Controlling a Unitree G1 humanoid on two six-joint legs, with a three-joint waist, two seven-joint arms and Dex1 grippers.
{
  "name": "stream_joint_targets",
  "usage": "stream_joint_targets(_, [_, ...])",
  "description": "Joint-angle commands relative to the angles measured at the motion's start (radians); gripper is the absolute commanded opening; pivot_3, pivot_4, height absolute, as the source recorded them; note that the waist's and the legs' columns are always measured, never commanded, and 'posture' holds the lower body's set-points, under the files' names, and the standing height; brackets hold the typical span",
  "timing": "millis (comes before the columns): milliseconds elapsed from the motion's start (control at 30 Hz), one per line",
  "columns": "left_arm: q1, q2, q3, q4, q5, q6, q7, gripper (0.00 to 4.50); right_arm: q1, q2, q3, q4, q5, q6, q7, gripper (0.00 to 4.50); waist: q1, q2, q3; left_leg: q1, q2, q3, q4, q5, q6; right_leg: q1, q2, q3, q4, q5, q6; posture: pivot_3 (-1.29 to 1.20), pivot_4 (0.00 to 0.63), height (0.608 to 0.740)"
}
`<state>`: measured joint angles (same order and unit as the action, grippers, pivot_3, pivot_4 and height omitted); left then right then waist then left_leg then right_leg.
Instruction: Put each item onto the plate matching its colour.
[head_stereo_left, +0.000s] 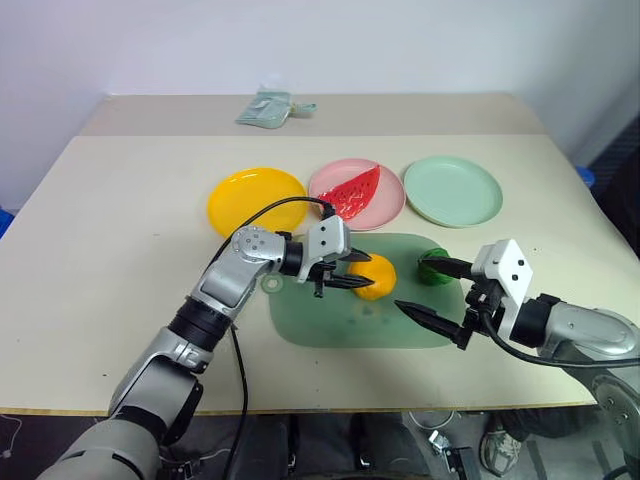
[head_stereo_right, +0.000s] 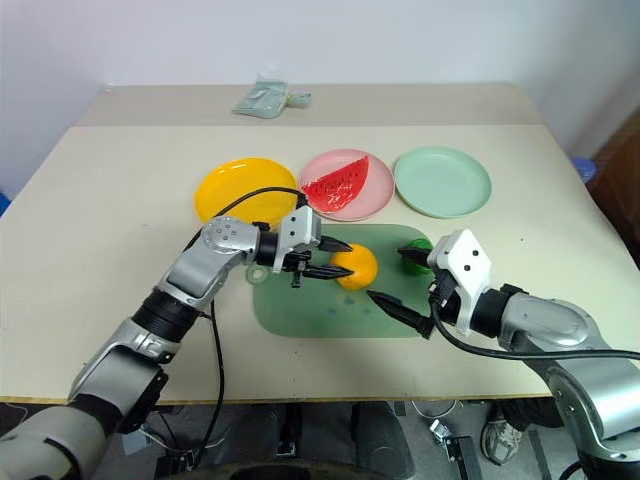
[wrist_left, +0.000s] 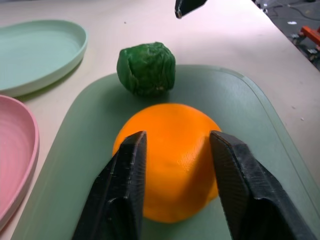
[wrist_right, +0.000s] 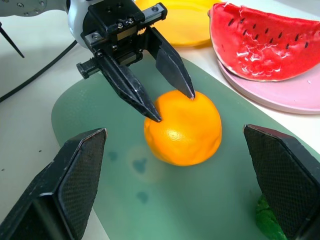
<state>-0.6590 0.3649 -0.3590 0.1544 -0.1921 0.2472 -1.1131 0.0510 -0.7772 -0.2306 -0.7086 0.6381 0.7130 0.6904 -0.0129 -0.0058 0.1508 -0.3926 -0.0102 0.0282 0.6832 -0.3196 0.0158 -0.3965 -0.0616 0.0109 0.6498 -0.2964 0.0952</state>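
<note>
The orange (head_stereo_left: 377, 280) rests on the translucent green mat (head_stereo_left: 330, 325), and my left gripper (head_stereo_left: 364, 271) is partly open, its black fingertips just at the orange's left side, not holding it. The bumpy dark-green ball (head_stereo_left: 433, 268) lies on the mat just right of the orange. My right gripper (head_stereo_left: 415, 284) hovers open over the mat's right part, one finger beside the green ball, holding nothing. The watermelon wedge (head_stereo_left: 352, 192) lies on the pink plate (head_stereo_left: 388, 208). The yellow plate (head_stereo_left: 255, 200) and the mint green plate (head_stereo_left: 452, 190) hold nothing.
The three plates stand in a row behind the mat, yellow on the left, pink in the middle, mint on the right. A small pale green cloth bundle (head_stereo_left: 268, 108) lies at the table's far edge. A black cable (head_stereo_left: 275, 205) loops over the left wrist.
</note>
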Motion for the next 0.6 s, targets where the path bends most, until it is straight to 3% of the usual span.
stream_joint_targets(33, [0.042, 0.053, 0.163, -0.118, -0.112, 0.123, 0.047, 2.22, -0.024, 0.002, -0.006, -0.003, -0.019, -0.028, -0.017, 4.5, -0.002, 0.0, 0.0, 0.0, 0.0, 0.0, 0.0, 0.0, 0.0, 0.0, 0.0, 0.0, 0.0, 0.0, 0.0, 0.0, 0.15, 0.74])
stream_joint_targets(200, [0.12, 0.135, 0.325, -0.206, -0.189, 0.219, 0.116, 2.22, -0.041, 0.009, 0.015, 0.023, -0.033, -0.047, -0.014, 4.5, 0.005, 0.0, 0.0, 0.0, 0.0, 0.0, 0.0, 0.0, 0.0, 0.0, 0.0, 0.0, 0.0, 0.0, 0.0, 0.0, 0.15, 0.74])
stream_joint_targets(267, [0.123, 0.146, 0.353, -0.217, -0.225, 0.275, 0.126, 2.73, -0.051, 0.011, 0.031, 0.04, -0.041, -0.056, -0.007, 4.5, 0.011, 0.0, 0.0, 0.0, 0.0, 0.0, 0.0, 0.0, 0.0, 0.0, -0.001, 0.0, 0.0, 0.0, 0.0, 0.0, 0.15, 0.74])
stream_joint_targets(300, [0.125, 0.159, 0.334, -0.226, -0.214, 0.272, 0.113, 2.98, -0.057, 0.012, 0.039, 0.049, -0.044, -0.061, -0.003, 4.5, 0.014, 0.0, 0.0, 0.0, 0.0, 0.0, 0.001, 0.0, 0.0, 0.0, -0.001, 0.0, 0.0, 0.0, 0.0, 0.0, 0.15, 0.74])
stream_joint_targets(400, [0.117, 0.168, 0.257, -0.244, -0.185, 0.252, 0.066, 4.36, -0.08, 0.015, 0.06, 0.07, -0.05, -0.072, 0.007, 4.5, 0.024, 0.0, 0.0, 0.0, 0.0, 0.0, 0.001, 0.0, 0.0, 0.0, -0.001, 0.0, 0.0, 0.0, 0.0, 0.0, 0.15, 0.74])
stream_joint_targets(600, [0.035, 0.083, 0.087, -0.167, -0.081, 0.138, 0.032, 4.44, -0.069, 0.012, 0.039, 0.06, -0.036, -0.064, 0.01, 4.5, 0.027, 0.0, 0.0, 0.0, -0.001, 0.0, 0.001, 0.001, -0.002, 0.001, -0.001, 0.0, 0.0, 0.0, 0.0, 0.0, 0.15, 0.74])
